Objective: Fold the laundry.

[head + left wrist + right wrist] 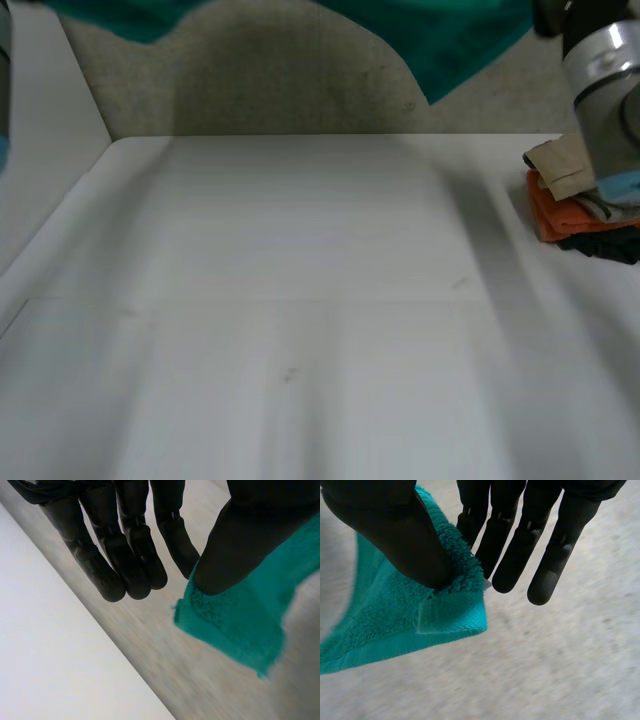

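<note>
Above the table [300, 300], holding up a green towel [460, 40], not yet folded.
Pinching one corner with the left hand [130, 555], one with the right hand [520, 545]; folded pile [562, 215] at the table's right side; this one left to fold.

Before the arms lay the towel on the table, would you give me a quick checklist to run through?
1. Left hand pinches a towel corner under its thumb: ok.
2. Right hand pinches another towel corner: ok.
3. Towel held off the table: ok.
4. Stack of folded clothes sits at the table's right side, away from the middle: ok.
5. Towel hangs untwisted between the hands: cannot tell.
</note>
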Tool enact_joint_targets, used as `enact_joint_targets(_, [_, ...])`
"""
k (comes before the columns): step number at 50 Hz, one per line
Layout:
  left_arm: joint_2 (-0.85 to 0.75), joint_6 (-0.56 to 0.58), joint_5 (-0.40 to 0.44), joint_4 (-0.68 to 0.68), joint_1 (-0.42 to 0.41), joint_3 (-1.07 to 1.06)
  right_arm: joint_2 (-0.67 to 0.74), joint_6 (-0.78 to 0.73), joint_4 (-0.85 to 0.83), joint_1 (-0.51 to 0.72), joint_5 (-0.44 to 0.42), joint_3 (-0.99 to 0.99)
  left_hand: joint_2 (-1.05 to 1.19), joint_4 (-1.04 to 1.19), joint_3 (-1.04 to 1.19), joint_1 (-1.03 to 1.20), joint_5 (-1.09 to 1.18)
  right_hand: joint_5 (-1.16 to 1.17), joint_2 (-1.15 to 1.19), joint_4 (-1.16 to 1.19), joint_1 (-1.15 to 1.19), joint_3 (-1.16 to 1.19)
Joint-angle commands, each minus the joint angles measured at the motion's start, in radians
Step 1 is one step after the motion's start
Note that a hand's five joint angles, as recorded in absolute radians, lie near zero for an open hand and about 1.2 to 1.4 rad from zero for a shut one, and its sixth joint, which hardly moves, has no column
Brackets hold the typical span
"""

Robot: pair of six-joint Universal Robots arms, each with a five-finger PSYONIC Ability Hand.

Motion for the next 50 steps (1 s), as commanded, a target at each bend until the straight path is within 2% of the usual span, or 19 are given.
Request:
enact_joint_targets(1, [-0.103,0.017,0.034,0.08,-0.016,-0.235,0.119,-0.014,0.097,0.003,-0.013,0.078,0.199,0.198,0.207,0.235,0.237,0.233,0.221,0.198,0.273,0.207])
enact_joint_targets(6, [-0.188,0.063,0.053,0.099,-0.035,-0.332,0.193,-0.067,0.183,0.003,-0.007,0.123,0.199,0.198,0.207,0.235,0.237,0.233,0.221,0.198,0.273,0.207])
enact_joint_targets(10, [-0.197,0.147,0.059,0.068,-0.045,-0.399,0.212,-0.145,0.274,0.013,-0.013,0.169,0.199,0.198,0.207,0.235,0.237,0.233,0.221,0.198,0.273,0.207])
enact_joint_targets(15, [-0.134,0.239,0.043,-0.052,-0.043,-0.493,0.19,-0.256,0.387,0.005,-0.005,0.23,0.199,0.198,0.207,0.235,0.237,0.233,0.221,0.198,0.273,0.207])
enact_joint_targets(21, [0.042,0.324,-0.012,-0.32,-0.032,-0.652,0.069,-0.376,0.603,-0.019,0.027,0.339,0.199,0.198,0.207,0.235,0.237,0.233,0.221,0.198,0.273,0.207])
enact_joint_targets(22, [0.103,0.356,-0.029,-0.395,-0.026,-0.696,0.023,-0.408,0.655,-0.027,0.036,0.379,0.199,0.198,0.207,0.235,0.237,0.233,0.221,0.198,0.273,0.207])
enact_joint_targets(27, [0.319,0.466,-0.064,-0.581,-0.009,-0.835,-0.141,-0.527,0.838,-0.056,0.065,0.54,0.199,0.198,0.207,0.235,0.237,0.233,0.221,0.198,0.273,0.207])
enact_joint_targets(30, [0.445,0.532,-0.037,-0.618,0.009,-0.893,-0.24,-0.634,0.925,-0.093,0.065,0.647,0.199,0.198,0.207,0.235,0.237,0.233,0.221,0.198,0.273,0.207])
enact_joint_targets(34, [0.504,0.578,0.054,-0.616,0.033,-0.913,-0.281,-0.736,0.895,-0.121,0.025,0.695,0.199,0.198,0.207,0.235,0.237,0.233,0.221,0.198,0.273,0.207])
enact_joint_targets(38, [0.422,0.595,0.117,-0.572,0.044,-0.841,-0.22,-0.663,0.8,-0.089,0.021,0.634,0.199,0.198,0.207,0.235,0.237,0.233,0.221,0.198,0.273,0.207])
enact_joint_targets(41, [0.326,0.582,0.109,-0.526,0.031,-0.763,-0.154,-0.583,0.745,-0.059,0.028,0.567,0.199,0.198,0.207,0.235,0.237,0.233,0.221,0.198,0.273,0.207])
enact_joint_targets(45, [0.124,0.514,0.034,-0.442,-0.018,-0.566,-0.022,-0.457,0.652,-0.032,0.057,0.421,0.199,0.198,0.207,0.235,0.237,0.233,0.221,0.198,0.273,0.207])
enact_joint_targets(50, [-0.059,0.459,-0.078,-0.429,-0.06,-0.387,0.087,-0.39,0.541,-0.02,0.058,0.292,0.199,0.198,0.207,0.235,0.237,0.233,0.221,0.198,0.273,0.207])
